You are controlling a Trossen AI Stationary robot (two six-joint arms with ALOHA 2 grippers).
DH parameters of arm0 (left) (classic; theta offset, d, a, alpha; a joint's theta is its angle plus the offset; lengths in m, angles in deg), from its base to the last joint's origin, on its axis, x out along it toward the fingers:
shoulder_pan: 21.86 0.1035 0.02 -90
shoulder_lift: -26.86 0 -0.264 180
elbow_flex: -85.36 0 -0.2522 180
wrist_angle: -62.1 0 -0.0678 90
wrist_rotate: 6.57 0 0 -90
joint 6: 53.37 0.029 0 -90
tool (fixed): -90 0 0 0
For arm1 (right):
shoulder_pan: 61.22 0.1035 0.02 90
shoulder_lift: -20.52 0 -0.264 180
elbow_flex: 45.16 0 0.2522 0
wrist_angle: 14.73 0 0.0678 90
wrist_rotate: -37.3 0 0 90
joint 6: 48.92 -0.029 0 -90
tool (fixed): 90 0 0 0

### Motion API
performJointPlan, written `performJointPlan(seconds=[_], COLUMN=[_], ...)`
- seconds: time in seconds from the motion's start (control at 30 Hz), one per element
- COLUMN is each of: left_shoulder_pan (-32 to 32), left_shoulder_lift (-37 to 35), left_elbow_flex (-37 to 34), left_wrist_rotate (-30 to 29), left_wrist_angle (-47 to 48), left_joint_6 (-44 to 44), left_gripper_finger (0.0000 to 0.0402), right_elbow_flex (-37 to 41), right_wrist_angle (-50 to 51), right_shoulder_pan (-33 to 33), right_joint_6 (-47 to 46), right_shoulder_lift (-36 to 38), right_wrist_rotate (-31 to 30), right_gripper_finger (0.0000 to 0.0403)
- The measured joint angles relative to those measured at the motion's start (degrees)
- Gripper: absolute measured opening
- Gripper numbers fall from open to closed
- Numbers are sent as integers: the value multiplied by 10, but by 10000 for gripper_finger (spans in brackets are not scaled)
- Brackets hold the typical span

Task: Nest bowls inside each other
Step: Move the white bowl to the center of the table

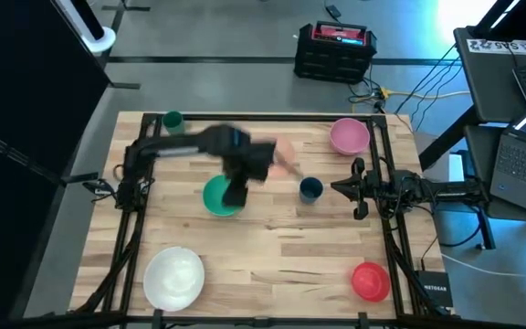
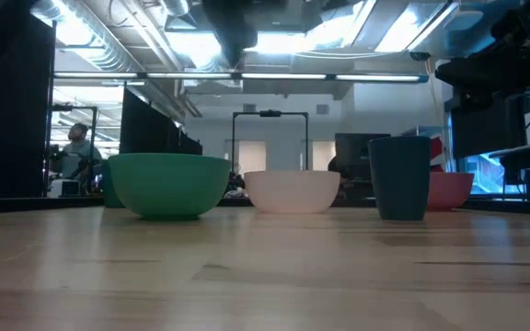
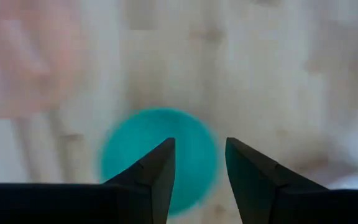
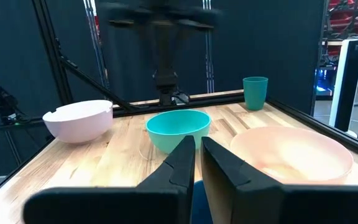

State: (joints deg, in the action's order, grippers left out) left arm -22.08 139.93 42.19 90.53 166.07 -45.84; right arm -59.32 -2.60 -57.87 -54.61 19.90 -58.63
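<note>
Five bowls stand apart, each on its base on the wooden table. The green bowl (image 1: 215, 197) is mid-left, the pale peach bowl (image 1: 284, 152) beyond it, the pink bowl (image 1: 348, 135) far right, the red-orange bowl (image 1: 370, 281) near right and the white bowl (image 1: 173, 277) near left. My left gripper (image 3: 199, 142) hangs above the green bowl (image 3: 159, 157), pointing down, open, with nothing between its fingers. My right gripper (image 4: 197, 144) waits shut at the table's right side, pointing level toward the green bowl (image 4: 178, 127).
A dark blue cup (image 1: 310, 188) stands just in front of my right gripper, between it and the green bowl. A teal cup (image 1: 173, 120) stands at the far left corner. Black frame rails (image 1: 121, 238) run along the table's left and right edges.
</note>
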Motion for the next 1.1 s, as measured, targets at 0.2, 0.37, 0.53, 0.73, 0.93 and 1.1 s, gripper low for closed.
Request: performJointPlan(seconds=[0.2, 0.37, 0.53, 0.73, 0.93, 1.1], left_shoulder_pan=[-115, -210, -247, -251, -253, -264], left_shoulder_lift=[-71, -130, -177, -207, -211, -211], left_elbow_flex=[-89, -166, -305, -410, -483, -509], left_wrist_rotate=[-6, -11, -16, -17, -12, 0], left_wrist_angle=[0, 0, -67, -144, -220, -260], left_joint_6=[-64, -116, -114, -77, -52, -47], left_gripper_finger=[125, 125, 125, 125, 125, 125], right_elbow_flex=[0, 0, 0, 0, 0, 0], right_wrist_angle=[0, 0, 0, 0, 0, 0], right_shoulder_pan=[0, 0, 0, 0, 0, 0], right_joint_6=[0, 0, 0, 0, 0, 0], right_shoulder_lift=[0, 0, 0, 0, 0, 0], right_wrist_rotate=[0, 0, 0, 0, 0, 0], right_gripper_finger=[12, 12, 12, 12, 12, 12])
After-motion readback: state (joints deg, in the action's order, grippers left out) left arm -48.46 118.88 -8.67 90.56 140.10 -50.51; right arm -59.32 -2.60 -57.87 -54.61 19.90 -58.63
